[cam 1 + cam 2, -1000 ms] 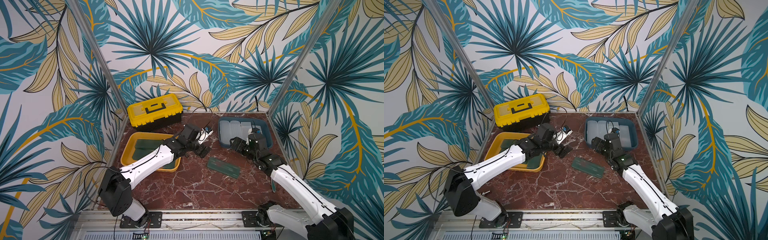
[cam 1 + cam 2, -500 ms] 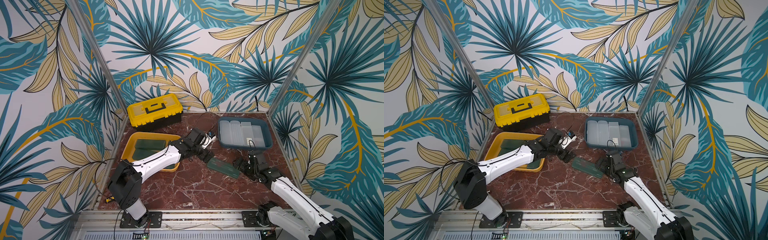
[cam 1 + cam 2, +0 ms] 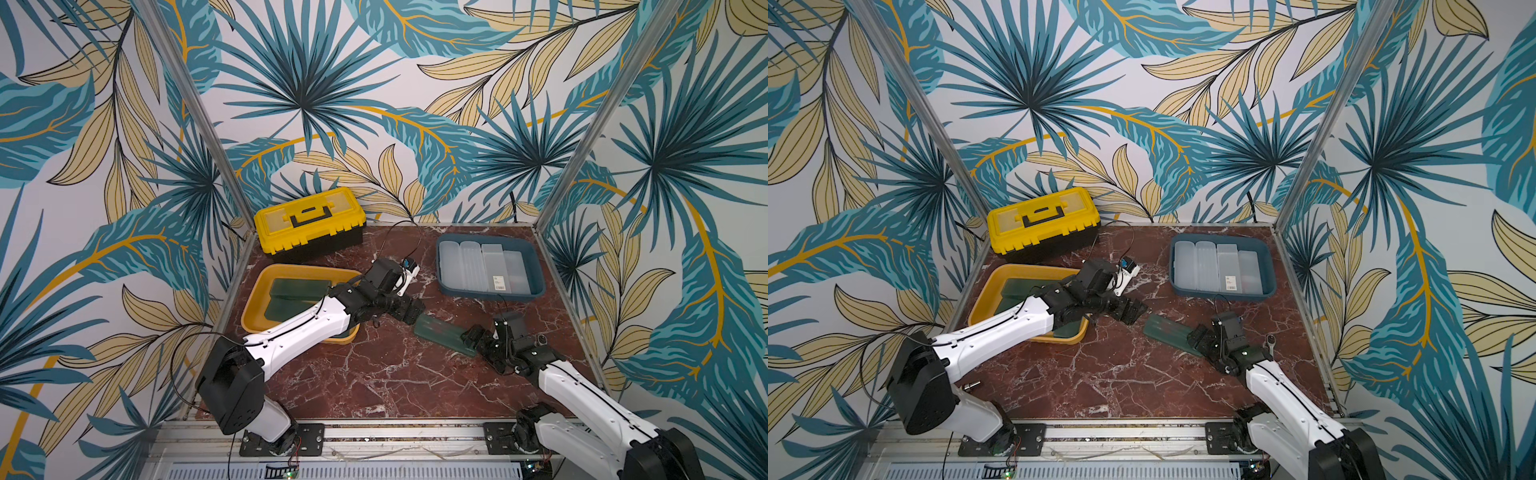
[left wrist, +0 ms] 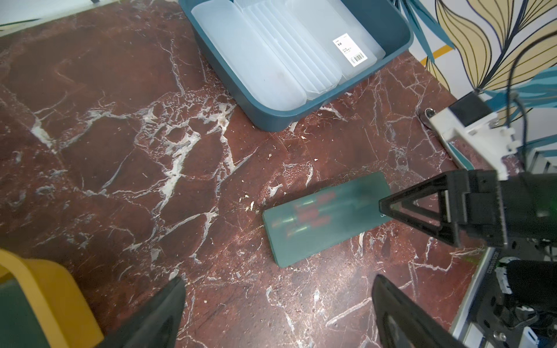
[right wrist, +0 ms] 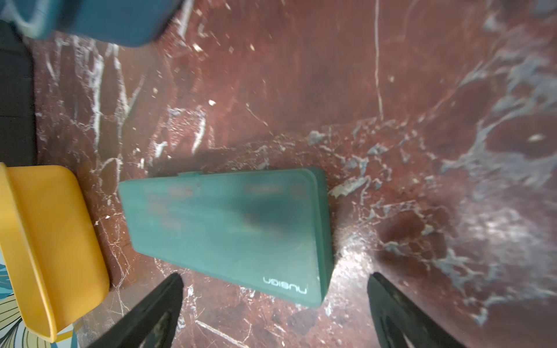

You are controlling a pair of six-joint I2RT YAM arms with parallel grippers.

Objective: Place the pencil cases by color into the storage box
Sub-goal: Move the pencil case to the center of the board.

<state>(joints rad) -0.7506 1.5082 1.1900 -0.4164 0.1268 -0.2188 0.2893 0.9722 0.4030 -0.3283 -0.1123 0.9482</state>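
One dark green pencil case (image 3: 442, 337) (image 3: 1167, 330) lies flat on the marble table, between both arms. My left gripper (image 3: 409, 309) (image 4: 278, 281) hovers open at its end nearer the yellow box, apart from it. My right gripper (image 3: 473, 340) (image 5: 275, 277) stands open at the opposite end, its fingers either side of the case's corner (image 5: 229, 229), not closed on it. The blue storage box (image 3: 536, 270) holds several frosted white cases (image 3: 482, 266). The yellow storage box (image 3: 253, 299) holds green cases (image 3: 297, 289).
A yellow-and-black toolbox (image 3: 309, 220) stands at the back left against the wall. A small metal part (image 3: 1270, 343) lies near the right edge. Metal frame posts and patterned walls close in the table on three sides.
The left arm barely moved, its gripper staying near the green case on the table. The right arm drew back from the blue box to the case's other end. Both grippers stayed open.
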